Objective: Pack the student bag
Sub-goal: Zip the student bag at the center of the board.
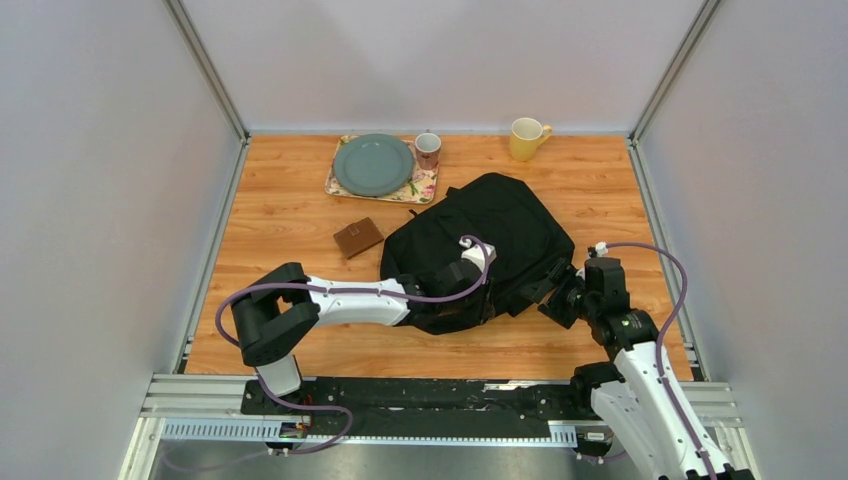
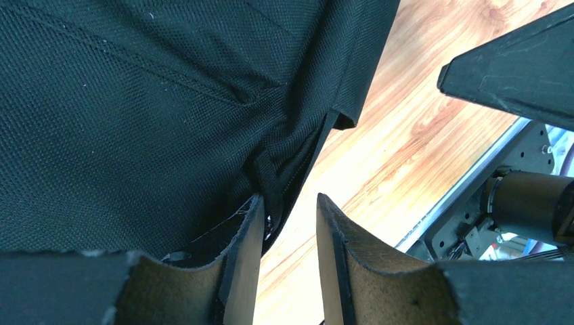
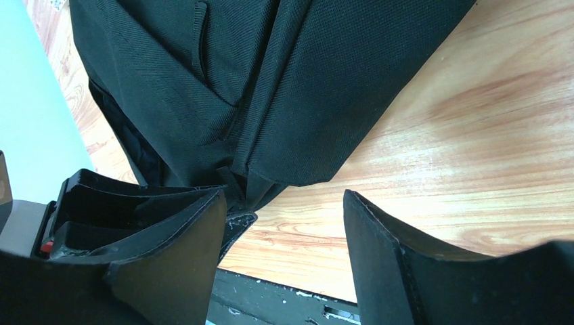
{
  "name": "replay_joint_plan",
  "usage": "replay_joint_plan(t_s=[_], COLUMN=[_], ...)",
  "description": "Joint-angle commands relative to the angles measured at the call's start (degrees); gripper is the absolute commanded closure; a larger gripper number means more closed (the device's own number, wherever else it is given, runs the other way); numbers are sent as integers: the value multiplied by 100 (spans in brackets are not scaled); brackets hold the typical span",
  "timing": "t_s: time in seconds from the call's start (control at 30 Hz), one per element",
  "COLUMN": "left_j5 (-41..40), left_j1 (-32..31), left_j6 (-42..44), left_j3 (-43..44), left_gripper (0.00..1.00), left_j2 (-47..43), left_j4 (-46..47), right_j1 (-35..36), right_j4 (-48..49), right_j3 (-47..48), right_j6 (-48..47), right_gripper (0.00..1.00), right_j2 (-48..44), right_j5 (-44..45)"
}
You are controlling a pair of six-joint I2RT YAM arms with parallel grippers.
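Black cloth fills the middle of the wooden surface (image 1: 290, 200). It is the student bag (image 1: 490, 230), lying flat with its round end toward the back wall. It looks shut, and I cannot see any way in yet.

A small brown flat thing (image 1: 357, 237) lies just beside the bag on its left, not inside it. A plate (image 1: 372, 164) on a tray (image 1: 425, 190), a patterned cup (image 1: 428, 150) and a yellow cup (image 1: 526, 138) sit near the back. I cannot tell which of these should go in.

The left fingers (image 2: 335, 244) are at the bag's near edge with a small gap between them. Bare wood and the bag's black edge show in that gap, and one finger touches the bag's seam. The right fingers (image 3: 379, 250) are spread wide by the bag's right corner, holding nothing.

So the packing looks hardly begun. The bag must be opened first, I think, and then the things put in.
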Motion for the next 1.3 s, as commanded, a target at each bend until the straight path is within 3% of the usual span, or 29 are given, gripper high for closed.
replay_joint_plan(t_s=[0.0, 0.57, 0.93, 1.27], left_j5=[36, -131, 176, 194], left_j1=[73, 302, 364, 381], left_j6=[-203, -774, -880, -976], left_j3=[54, -1124, -923, -641], left_gripper=[58, 59, 60, 66], left_j2=[-25, -623, -343, -26], left_j4=[480, 1842, 2037, 1571], right_j1=[17, 17, 17, 9], right_j4=[183, 324, 351, 350], right_j3=[18, -35, 9, 9], right_j6=[-40, -84, -137, -163], right_gripper=[33, 34, 34, 33], right_j2=[39, 268, 339, 356], right_j5=[-46, -169, -231, -266])
